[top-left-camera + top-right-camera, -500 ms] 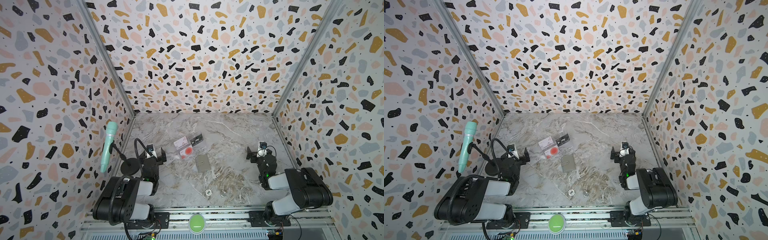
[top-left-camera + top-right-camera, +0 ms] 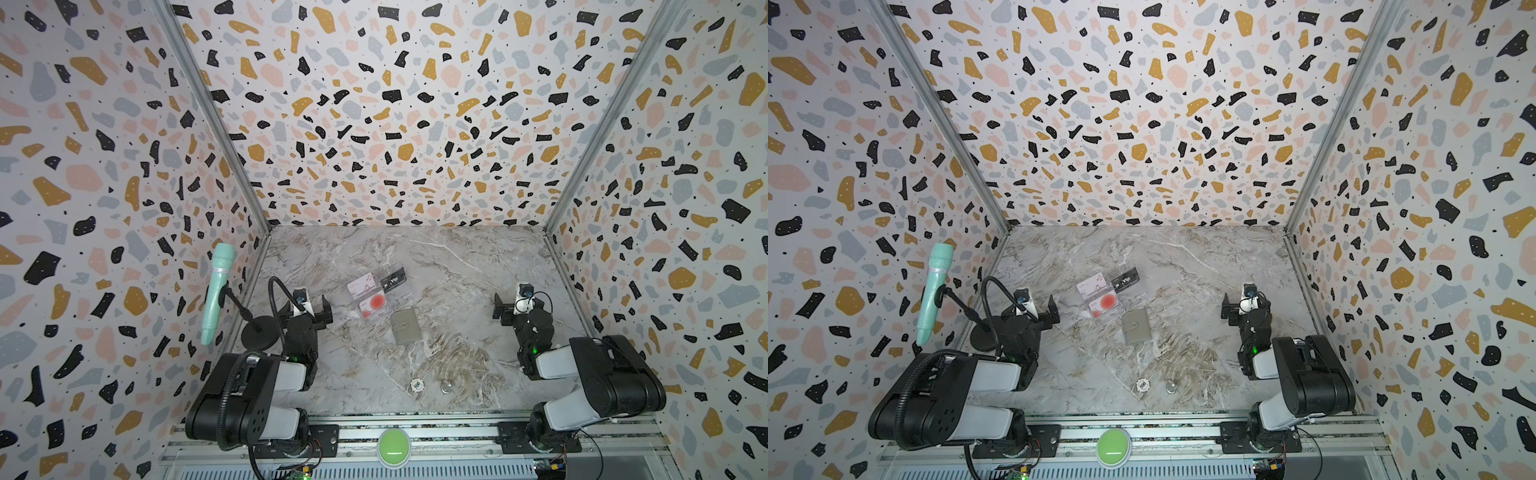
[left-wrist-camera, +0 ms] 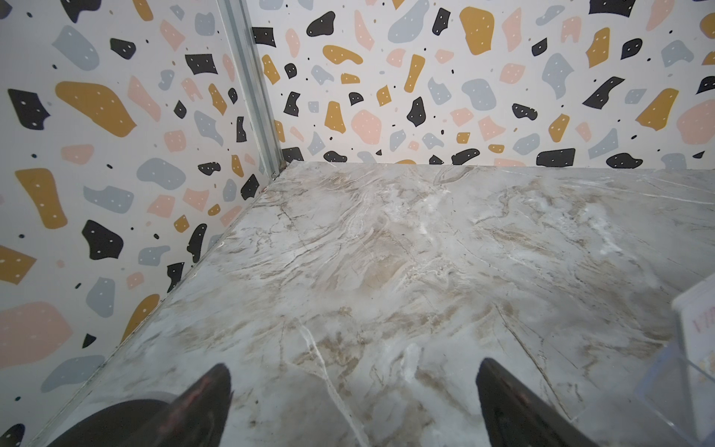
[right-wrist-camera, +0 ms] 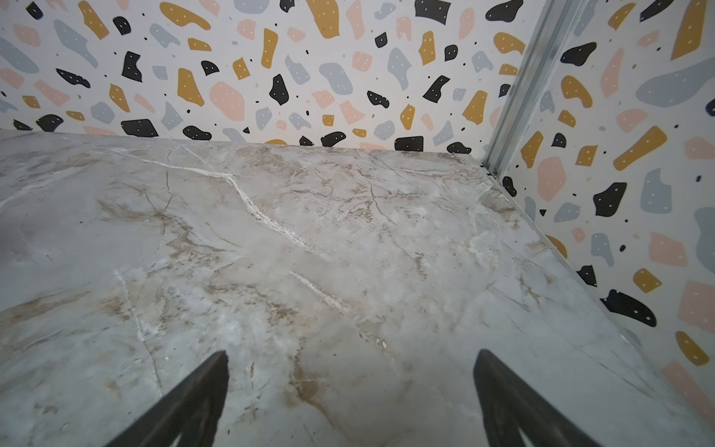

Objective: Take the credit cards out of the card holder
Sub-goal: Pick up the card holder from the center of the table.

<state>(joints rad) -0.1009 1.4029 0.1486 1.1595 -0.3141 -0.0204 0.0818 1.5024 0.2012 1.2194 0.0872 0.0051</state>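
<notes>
The taupe-grey card holder lies folded shut on the marble table, near the middle. Just behind it a clear plastic tray holds three credit cards: a white-pinkish one, a black "VIP" one and a white one with a red circle. My left gripper rests open at the left, well short of the tray. Far off at the right my right gripper is open over bare marble. Neither holds anything.
A mint microphone on a black stand rises by the left wall, close to the left arm. A poker chip and a small round metal piece lie near the front edge. A green button sits on the front rail. Patterned walls enclose three sides.
</notes>
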